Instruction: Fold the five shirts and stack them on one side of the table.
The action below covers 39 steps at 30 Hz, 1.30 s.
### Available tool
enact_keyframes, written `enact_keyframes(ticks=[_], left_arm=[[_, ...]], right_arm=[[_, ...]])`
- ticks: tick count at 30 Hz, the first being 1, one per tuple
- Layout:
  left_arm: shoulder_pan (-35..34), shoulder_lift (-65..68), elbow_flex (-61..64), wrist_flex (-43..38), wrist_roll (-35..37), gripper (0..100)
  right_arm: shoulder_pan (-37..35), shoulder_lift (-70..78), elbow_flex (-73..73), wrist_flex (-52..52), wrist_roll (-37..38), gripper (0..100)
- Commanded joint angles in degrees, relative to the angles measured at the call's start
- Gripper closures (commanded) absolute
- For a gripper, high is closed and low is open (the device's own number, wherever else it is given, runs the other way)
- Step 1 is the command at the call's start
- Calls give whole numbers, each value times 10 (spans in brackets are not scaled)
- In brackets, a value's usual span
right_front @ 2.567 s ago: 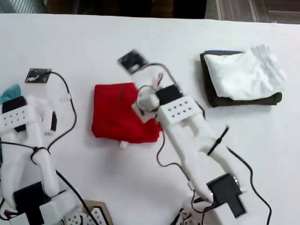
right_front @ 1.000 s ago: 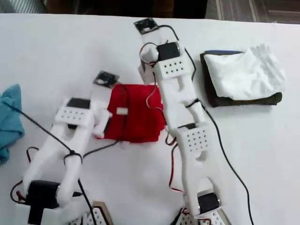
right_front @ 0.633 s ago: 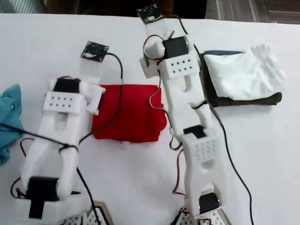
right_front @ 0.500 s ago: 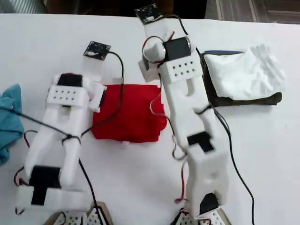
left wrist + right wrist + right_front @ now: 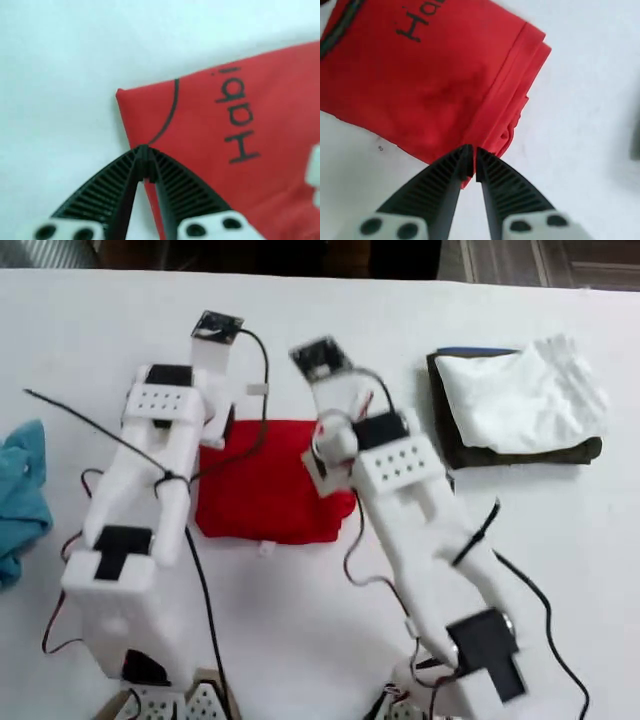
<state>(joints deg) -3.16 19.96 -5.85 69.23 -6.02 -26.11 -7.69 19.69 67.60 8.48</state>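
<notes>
- While the red shirt (image 5: 265,485) is lying folded into a flat rectangle at the middle of the white table (image 5: 120,310), the two arms are leaning over it from the near edge, one at each side.
- The left gripper (image 5: 144,162) is resting at the shirt's far left corner. Its black ribbed fingers (image 5: 100,200) are pressing together at the tips, right on the cloth's edge. Whether any cloth is caught between them is not showing clearly.
- The right gripper (image 5: 470,162) is sitting on the shirt's right-hand edge, where the folded layers are showing. Its jaws are slightly apart, with a sliver of the red cloth beneath showing between them.
- The shirt is lying flat on the table under both grippers, with its black lettering (image 5: 237,117) facing up.
- Well apart to the right, a white shirt (image 5: 520,400) is sitting loosely folded on top of a dark green shirt (image 5: 520,455), with a blue edge (image 5: 475,350) peeking out at the stack's far side.
- A teal shirt (image 5: 20,495) is lying crumpled at the table's left edge, apart from both arms.
</notes>
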Motion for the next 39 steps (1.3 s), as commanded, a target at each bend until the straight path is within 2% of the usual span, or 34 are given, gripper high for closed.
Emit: enact_keyframes(ticks=[1,8,13,18,24,30,32,35,39], left_arm=[[5,25,-56,-4,11,973],[4,94,-74,-21,27,973],[4,118,-75,-35,30,973],[4,117,-87,-25,30,973],[2,117,-168,64,30,973],[-42,117,-296,168,28,973],[-62,117,-339,208,26,972],[-92,118,-389,248,16,972],[-131,118,-402,262,-6,972]], right_arm=[[-11,-41,93,-80,24,978],[-15,-41,177,-149,30,978],[-11,-40,249,-203,61,978],[9,-49,252,-210,62,978],[55,-99,178,-140,59,977],[53,-131,121,-112,54,956],[53,-117,106,-115,13,901],[53,-57,82,-112,-93,828],[52,53,11,-95,-186,796]])
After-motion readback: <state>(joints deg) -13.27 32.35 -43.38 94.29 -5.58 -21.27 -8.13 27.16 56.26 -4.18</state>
